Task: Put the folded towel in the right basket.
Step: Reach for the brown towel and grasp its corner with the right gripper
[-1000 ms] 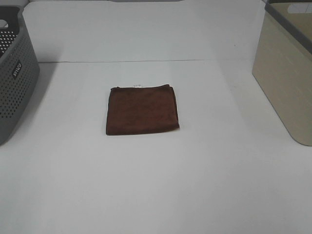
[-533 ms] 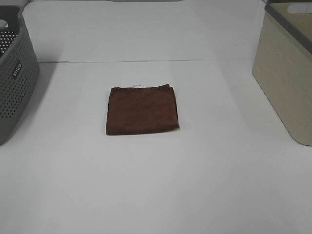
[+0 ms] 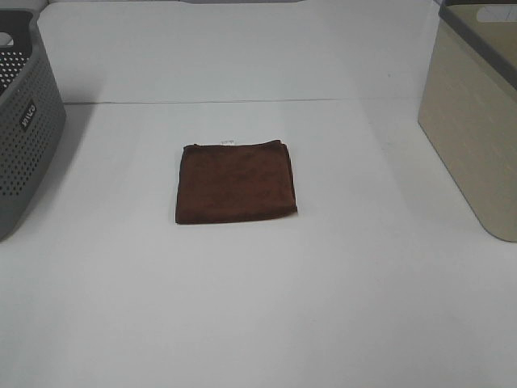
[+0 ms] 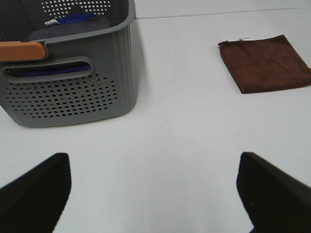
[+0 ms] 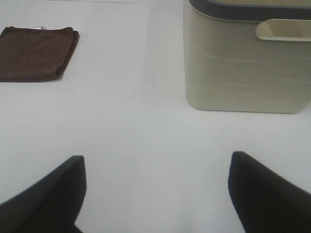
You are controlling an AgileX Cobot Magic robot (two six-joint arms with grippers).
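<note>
A brown folded towel (image 3: pixel 236 181) lies flat in the middle of the white table; it also shows in the left wrist view (image 4: pixel 265 62) and the right wrist view (image 5: pixel 36 53). The beige right basket (image 3: pixel 477 121) stands at the table's right edge, also in the right wrist view (image 5: pixel 248 63). Neither gripper shows in the exterior view. My left gripper (image 4: pixel 155 194) is open and empty, well short of the towel. My right gripper (image 5: pixel 155 191) is open and empty, between the towel and the beige basket, short of both.
A grey perforated basket (image 3: pixel 24 129) stands at the left edge; in the left wrist view (image 4: pixel 68 73) it holds dark blue cloth and an orange item. The white table (image 3: pixel 258 307) lies open around the towel.
</note>
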